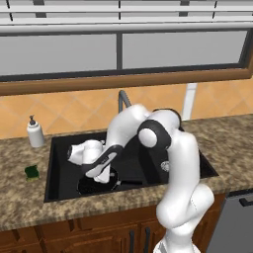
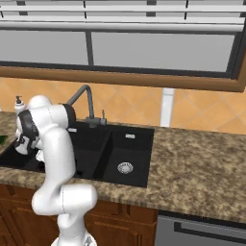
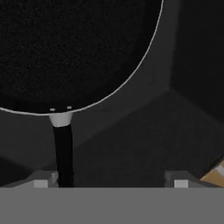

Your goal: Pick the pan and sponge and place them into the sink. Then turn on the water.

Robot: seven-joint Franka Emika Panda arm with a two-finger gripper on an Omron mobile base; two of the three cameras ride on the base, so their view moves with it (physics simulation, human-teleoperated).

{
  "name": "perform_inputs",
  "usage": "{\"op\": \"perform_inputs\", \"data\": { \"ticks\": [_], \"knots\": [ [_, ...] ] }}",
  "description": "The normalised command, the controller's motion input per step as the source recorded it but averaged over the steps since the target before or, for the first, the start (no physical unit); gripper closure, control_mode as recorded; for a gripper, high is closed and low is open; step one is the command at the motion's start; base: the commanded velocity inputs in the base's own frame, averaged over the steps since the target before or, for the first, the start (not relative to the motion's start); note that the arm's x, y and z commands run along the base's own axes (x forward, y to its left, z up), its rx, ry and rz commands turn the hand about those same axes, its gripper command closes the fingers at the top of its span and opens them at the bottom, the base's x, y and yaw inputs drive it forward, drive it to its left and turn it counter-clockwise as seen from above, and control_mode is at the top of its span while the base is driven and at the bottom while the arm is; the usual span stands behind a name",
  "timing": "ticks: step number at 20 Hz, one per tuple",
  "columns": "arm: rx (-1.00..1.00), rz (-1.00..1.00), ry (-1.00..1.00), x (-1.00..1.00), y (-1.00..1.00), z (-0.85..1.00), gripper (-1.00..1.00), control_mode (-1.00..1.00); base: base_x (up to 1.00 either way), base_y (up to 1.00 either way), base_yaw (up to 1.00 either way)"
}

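Speckled granite tabotop is wrong wording — corrected entry: speckled granite tabletop [image 1: 20, 202] under a long window, with the black sink [image 1: 57, 190] set into it as the landmark for all positions.

Jaws: released, spread wide. In the hand view the two tips stand well apart, the pan's thin handle [image 3: 64, 153] close beside one tip and not pinched by either. The gripper [image 1: 103, 176] hangs low inside the sink's wider basin, just above the pan [image 1: 90, 187].

Pan: lying flat on the floor of that basin, handle pointing toward the divider — first item judged placed.

Sponge [image 1: 32, 172]: on the tabletop just outside the sink's left rim, toward the front, with the soap bottle [image 1: 35, 132] further back beside the same rim. Not yet picked.

Tap [image 2: 82, 96]: behind the sink at the divider; no stream visible, so water judged off.

Step in hand: letting go of the pan. Next move calls for lifting straight up clear of the basin wall, swinging over the left rim, then descending on the sponge with the jaws wide — small target, so centring matters.
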Motion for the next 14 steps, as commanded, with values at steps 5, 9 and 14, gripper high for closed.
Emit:
{"op": "perform_inputs", "data": {
  "ticks": [5,9,14],
  "knots": [
    [0.0,0.0,-0.06,-0.27,-0.01,0.74,-1.0,-1.0,0.0,0.0,0.0],
    [0.0,0.0,-0.09,-0.39,0.41,0.94,-1.0,-1.0,0.0,0.0,0.0],
    [0.05,-0.12,-0.24,-0.56,0.49,0.88,-1.0,-1.0,0.0,0.0,0.0]
  ]
}}
